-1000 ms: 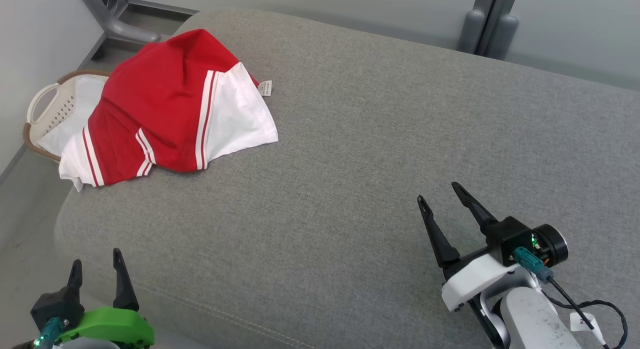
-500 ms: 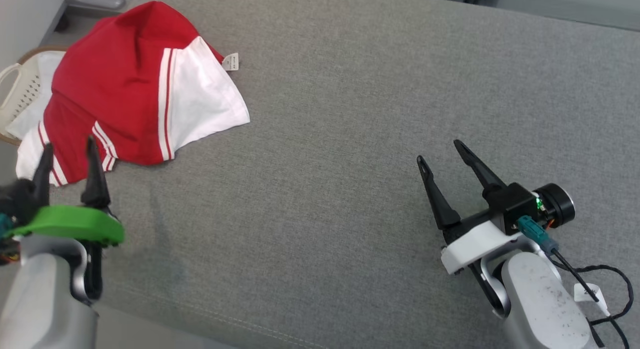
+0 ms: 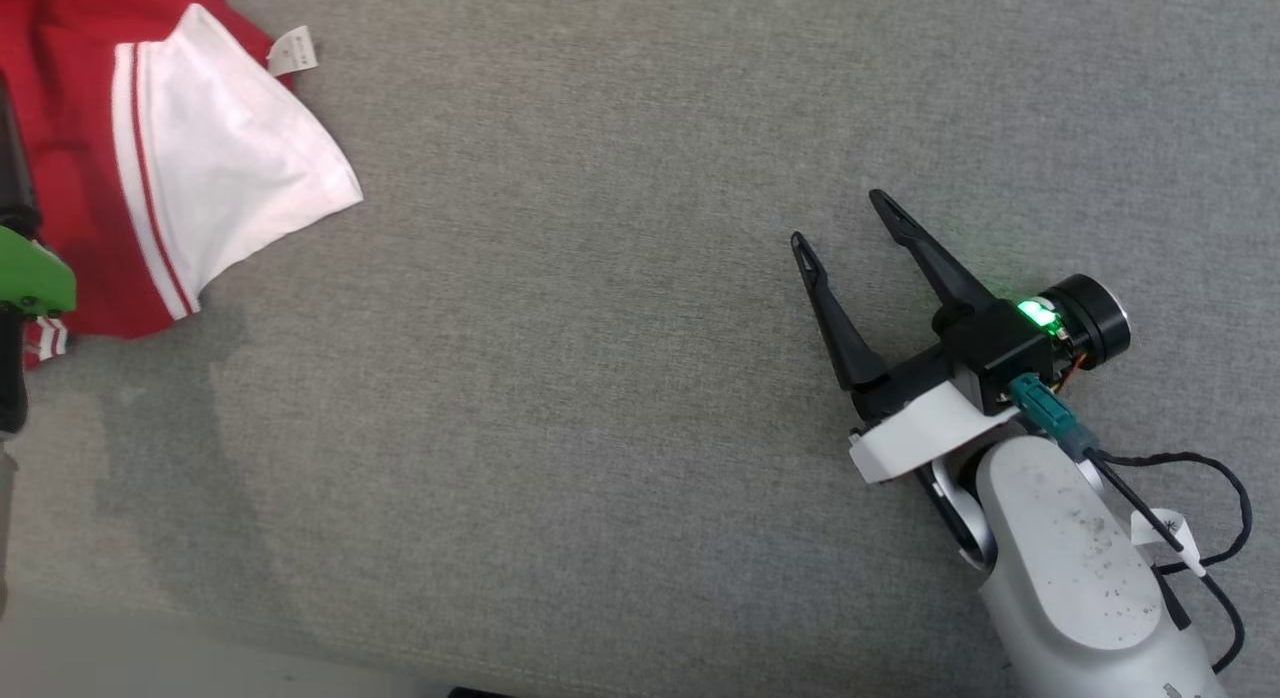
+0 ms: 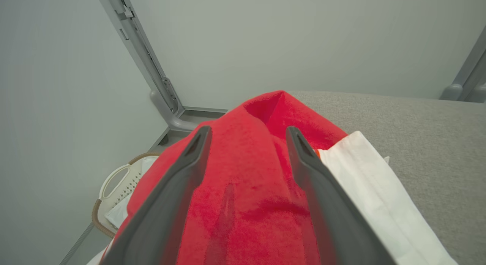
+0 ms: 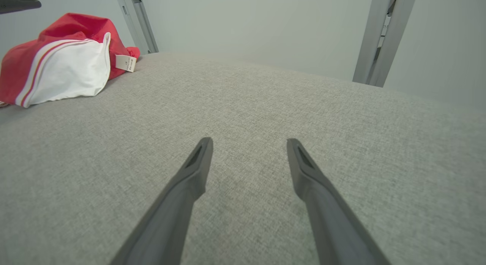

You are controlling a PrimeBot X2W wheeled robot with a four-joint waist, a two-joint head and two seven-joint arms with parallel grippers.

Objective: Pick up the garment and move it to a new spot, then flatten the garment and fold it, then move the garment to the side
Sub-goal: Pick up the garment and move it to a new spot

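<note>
**Both claws spread wide; garment heaped at the cushion's left end**

Nearest the robot, the right gripper (image 3: 839, 220) is seen low over the grey cushion (image 3: 600, 398), and its pale forearm (image 3: 1070, 548) enters from the lower right of the head view. Its two dark fingers are spread wide and nothing is held between them. Bare cushion fabric is seen in the gap in the right wrist view. A green light (image 3: 1035, 313) is lit on the black housing behind the fingers.

At the left edge of the head view, the left gripper (image 4: 247, 129) is found over the garment (image 4: 243, 196), its green mount (image 3: 35, 278) partly cut off. In the left wrist view its fingers are likewise held wide apart and the red cloth is framed between them. Nothing is clamped, and whether the fingertips touch the cloth cannot be told.

The garment, red with white panels and white stripes, is heaped in a loose mound at the left end of the cushion, well apart from the right gripper. A small white label (image 3: 293, 50) is turned out at its far edge.

Beyond the garment, past the cushion's edge, a pale perforated basket (image 4: 129, 179) with a brown rim is seen lower down. Farthest off, grey metal posts (image 5: 379, 41) are set against a plain pale wall (image 4: 303, 41).
</note>
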